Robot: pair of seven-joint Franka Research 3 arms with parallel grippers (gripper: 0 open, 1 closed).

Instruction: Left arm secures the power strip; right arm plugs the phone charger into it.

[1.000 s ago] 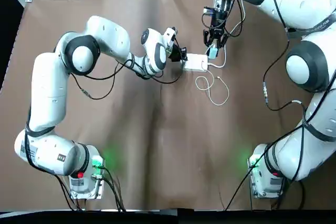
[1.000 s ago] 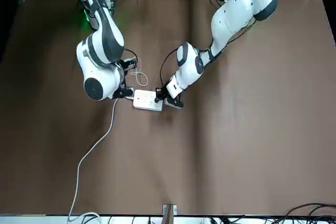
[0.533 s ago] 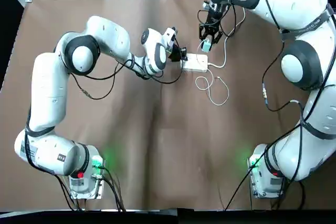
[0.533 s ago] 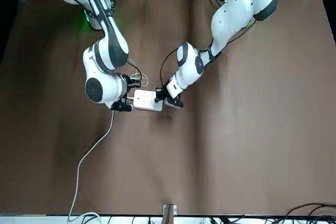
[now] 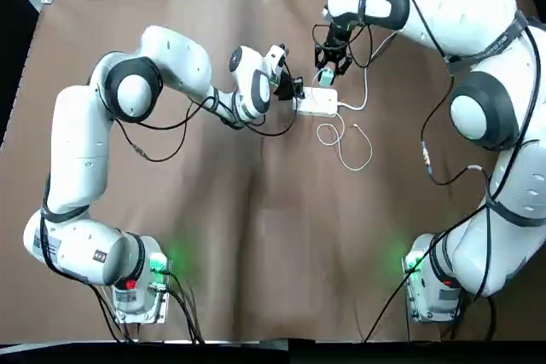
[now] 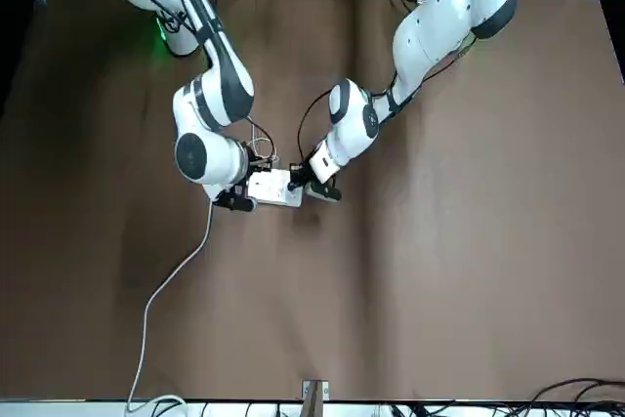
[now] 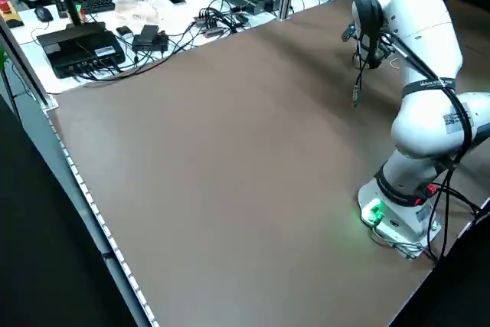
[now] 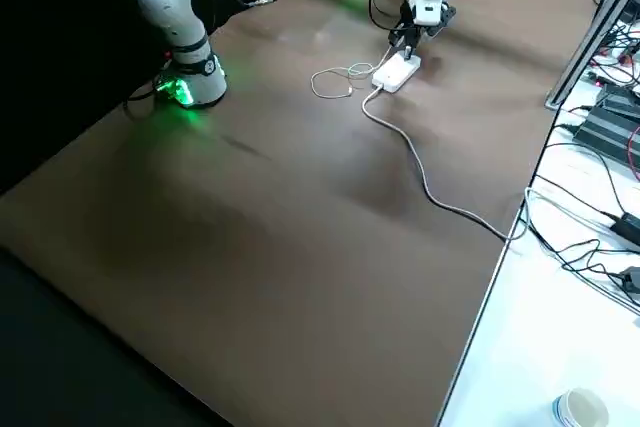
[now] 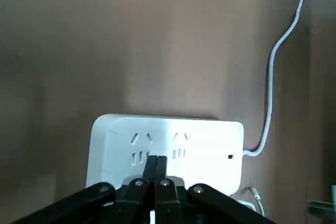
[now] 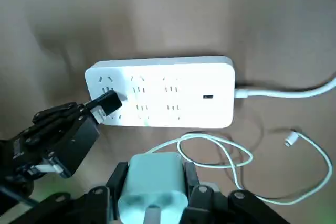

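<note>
Power strip [image 5: 317, 102] lay flat on the brown bench [image 5: 256, 236], sockets up; its thick white cord [image 8: 420, 172] ran off toward the bench edge. Left hand [image 5: 292, 91] pressed its closed fingertips [image 9: 156, 167] down on the strip's near end, fingers together, nothing between them. Right hand [image 5: 327, 72] hovered just above and beside the strip's far long edge, clamped on the teal phone charger [image 10: 154, 181]; charger apart from the strip, not seated; its thin cable [image 5: 345, 141] looped on the bench just beside the strip.
</note>
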